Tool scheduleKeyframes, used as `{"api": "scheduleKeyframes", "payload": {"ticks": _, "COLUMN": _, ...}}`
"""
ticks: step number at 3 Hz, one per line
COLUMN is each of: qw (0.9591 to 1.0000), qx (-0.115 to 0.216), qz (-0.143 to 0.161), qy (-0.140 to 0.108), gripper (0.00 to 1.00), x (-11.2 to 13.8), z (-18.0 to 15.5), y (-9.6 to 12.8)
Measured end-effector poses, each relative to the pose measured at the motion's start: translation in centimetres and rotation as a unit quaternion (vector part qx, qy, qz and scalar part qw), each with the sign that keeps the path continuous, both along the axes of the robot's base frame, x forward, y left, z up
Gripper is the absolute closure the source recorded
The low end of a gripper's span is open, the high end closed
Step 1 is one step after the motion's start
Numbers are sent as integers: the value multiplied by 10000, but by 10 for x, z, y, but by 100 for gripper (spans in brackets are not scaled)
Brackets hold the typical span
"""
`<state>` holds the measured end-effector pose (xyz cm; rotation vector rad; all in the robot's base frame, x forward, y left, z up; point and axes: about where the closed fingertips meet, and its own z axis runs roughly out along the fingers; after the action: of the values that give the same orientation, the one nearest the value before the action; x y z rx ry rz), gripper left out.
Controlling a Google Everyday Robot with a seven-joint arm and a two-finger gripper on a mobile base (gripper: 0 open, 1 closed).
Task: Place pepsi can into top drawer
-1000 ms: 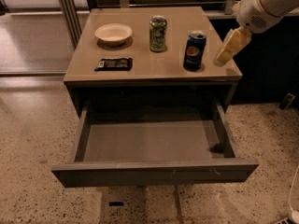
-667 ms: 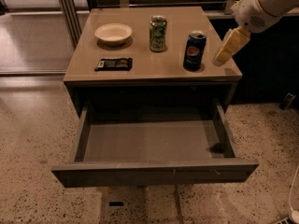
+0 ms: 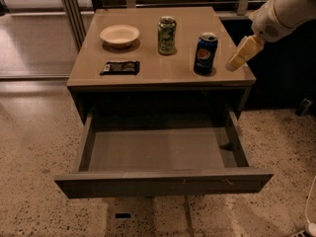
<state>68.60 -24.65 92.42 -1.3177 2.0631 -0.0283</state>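
Observation:
The pepsi can [image 3: 205, 53], dark blue with a round logo and a silver top, stands upright on the right part of the tan cabinet top [image 3: 148, 75]. The top drawer [image 3: 163, 181] is pulled fully open below it, and nothing shows inside. My gripper [image 3: 241, 54] hangs from the white arm at the upper right, just right of the can and near the cabinet's right edge. It holds nothing and is apart from the can.
A green patterned can [image 3: 167, 35] stands left of the pepsi can. A beige bowl [image 3: 119, 35] sits at the back left and a dark snack packet [image 3: 120, 67] at the front left. The floor is speckled; metal frame posts [image 3: 69, 9] stand behind on the left.

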Motion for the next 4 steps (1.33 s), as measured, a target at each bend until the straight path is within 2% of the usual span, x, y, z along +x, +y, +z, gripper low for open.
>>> {"api": "scheduleKeyframes", "payload": {"ticks": 2, "qw": 9972, "qx": 741, "qz": -16, "qy": -78, "gripper": 0, "x": 53, "z": -18, "y": 7}}
{"api": "scheduleKeyframes", "payload": {"ticks": 3, "qw": 9951, "qx": 984, "qz": 102, "qy": -50, "gripper": 0, "x": 69, "z": -20, "y": 22}}
{"api": "scheduleKeyframes", "payload": {"ticks": 4, "qw": 9926, "qx": 1171, "qz": 287, "qy": 125, "gripper": 0, "x": 71, "z": -20, "y": 44}}
